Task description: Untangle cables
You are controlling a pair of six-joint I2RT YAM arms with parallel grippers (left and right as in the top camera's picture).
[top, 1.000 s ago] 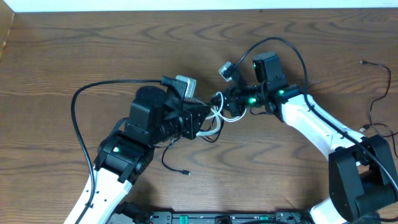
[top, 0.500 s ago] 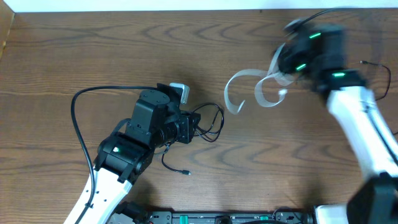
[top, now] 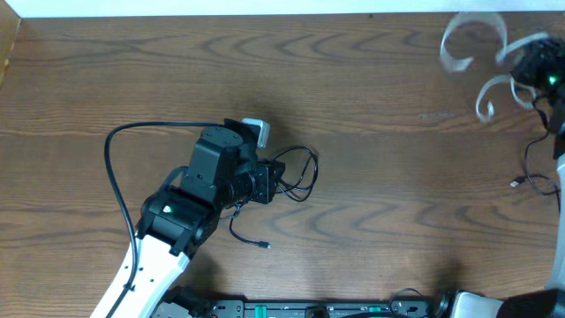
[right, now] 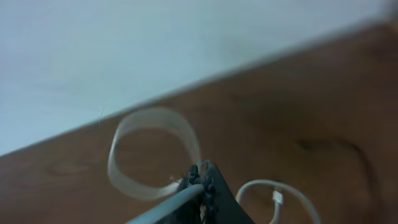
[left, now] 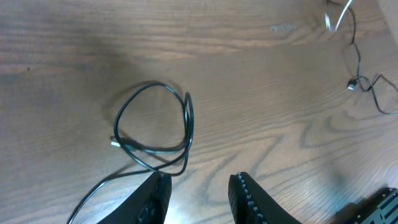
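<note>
**Item 1. Left gripper** (left: 200, 182) (top: 270, 181). The jaws are set apart, with bare bench seen through the gap. Nothing is held between them. The gripper is placed well above the dark brown, wood-grain bench (top: 371, 132).

**Item 2. Thin black cable loop** (left: 155, 127) (top: 298, 175). It is laid on the bench just ahead of the left jaws as one loose ring, with strands overlapping on its right side. A small plug end (left: 115, 144) is seen at the ring's left edge. A tail is led off to the lower left in the left wrist view, just beside the left finger. Contact there cannot be told.

**Item 3. Right gripper** (right: 202, 180) (top: 534, 71). The jaws are closed together on a thin, flexible white cable (right: 149, 155) (top: 468, 40). The cable is held above the bench at the far right corner, well apart from the left gripper. It is curled in two blurred loops, and a white plug end (right: 277, 198) is seen beside the jaws.

**Item 4. Second thin black cable** (top: 534, 168) (left: 367, 84). It is laid on the bench at the right edge, apart from the black loop.

**Item 5. Short black strand** (top: 252, 237). It is laid beside the left arm. Whether it is joined to the loop cannot be told.

**Item 6. Thick black arm wire** (top: 110, 168). It is arched to the left of the left arm.
</note>
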